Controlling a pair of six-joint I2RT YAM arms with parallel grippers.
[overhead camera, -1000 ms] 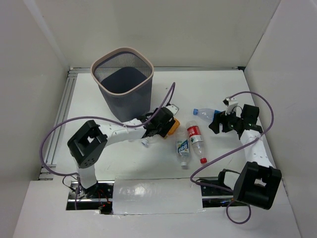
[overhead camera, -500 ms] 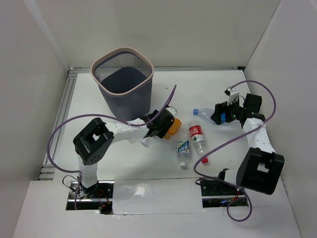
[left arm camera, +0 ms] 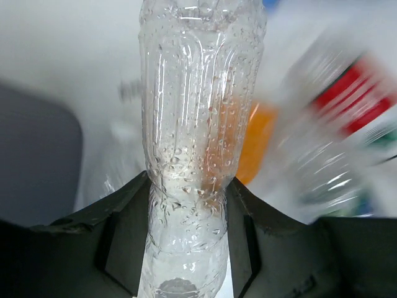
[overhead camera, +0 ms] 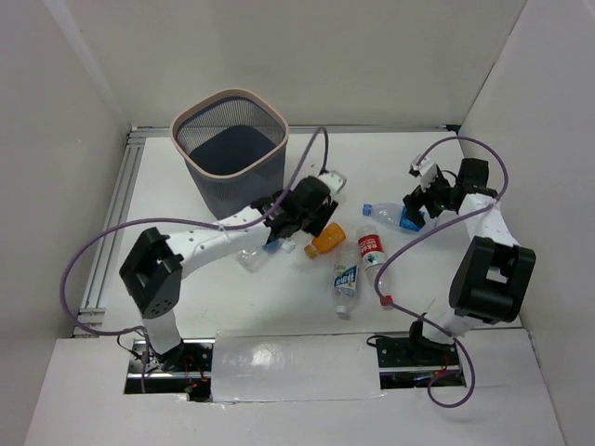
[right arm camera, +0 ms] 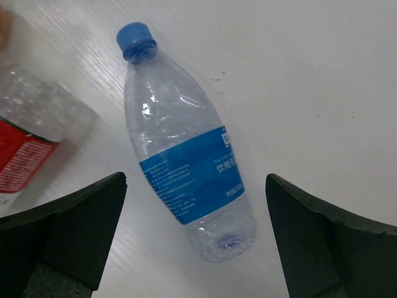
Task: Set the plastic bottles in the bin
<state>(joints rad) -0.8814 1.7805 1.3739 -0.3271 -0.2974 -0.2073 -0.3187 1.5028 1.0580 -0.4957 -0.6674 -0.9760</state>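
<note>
My left gripper (overhead camera: 279, 230) is shut on a clear, label-less bottle (overhead camera: 251, 255), which fills the left wrist view (left arm camera: 186, 124) between the fingers. It hangs beside the dark wire-mesh bin (overhead camera: 230, 119). The short orange bottle (overhead camera: 327, 238) lies just right of it, blurred behind the held bottle in the left wrist view (left arm camera: 255, 146). My right gripper (overhead camera: 412, 209) is open above a blue-capped, blue-labelled bottle (right arm camera: 186, 167) lying on the table, one finger on either side, apart from it. A red-labelled bottle (overhead camera: 371, 254) and a green-labelled bottle (overhead camera: 344, 277) lie in the middle.
The bin's dark wall (left arm camera: 34, 161) shows at the left of the left wrist view. White walls enclose the table on three sides. Purple cables loop over both arms. The red-labelled bottle's edge (right arm camera: 25, 136) lies left of the right gripper.
My left gripper has risen with the clear bottle, uncovering the orange bottle. My right gripper has moved back over the blue-labelled bottle.
</note>
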